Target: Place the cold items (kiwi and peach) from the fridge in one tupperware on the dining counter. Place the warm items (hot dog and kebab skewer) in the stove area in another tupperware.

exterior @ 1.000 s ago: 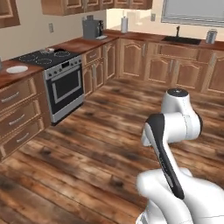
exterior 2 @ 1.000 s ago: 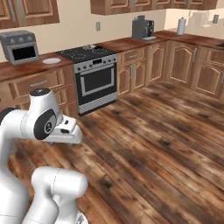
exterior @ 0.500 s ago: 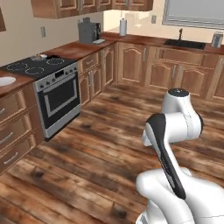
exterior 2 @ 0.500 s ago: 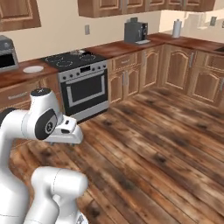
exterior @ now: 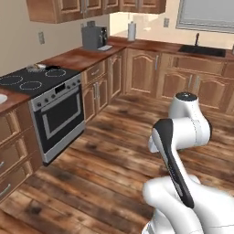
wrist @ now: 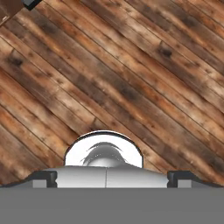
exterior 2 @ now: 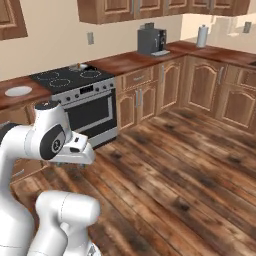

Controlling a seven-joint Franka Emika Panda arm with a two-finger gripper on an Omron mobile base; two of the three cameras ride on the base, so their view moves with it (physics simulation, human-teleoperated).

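Note:
The stove area's black cooktop (exterior: 34, 80) (exterior 2: 70, 77) sits over a steel oven front (exterior: 59, 116) (exterior 2: 92, 112), between reddish wood countertops. Small pale items (exterior: 36, 67) (exterior 2: 77, 66) lie at the cooktop's back corner, too small to name. My arm is folded over the base in the middle of the floor. In the hand view my gripper (wrist: 112, 177) points down at bare floor planks, open, with nothing between its widely spaced fingertips (wrist: 43, 177). The kiwi, peach, fridge and dining counter are out of view.
A white round dish (exterior 2: 18, 91) rests on the counter left of the stove. A coffee machine (exterior: 94, 37) (exterior 2: 151, 40) and a paper towel roll (exterior: 132, 31) (exterior 2: 202, 36) stand on the back counter. A sink (exterior: 202, 50) lies far right. Wood floor (exterior: 105, 173) stretches between me and the cabinets.
The whole scene has shifted: the base has driven, and the stove now sits nearer and further left in both base views. The arm's folded pose and the open gripper are unchanged.

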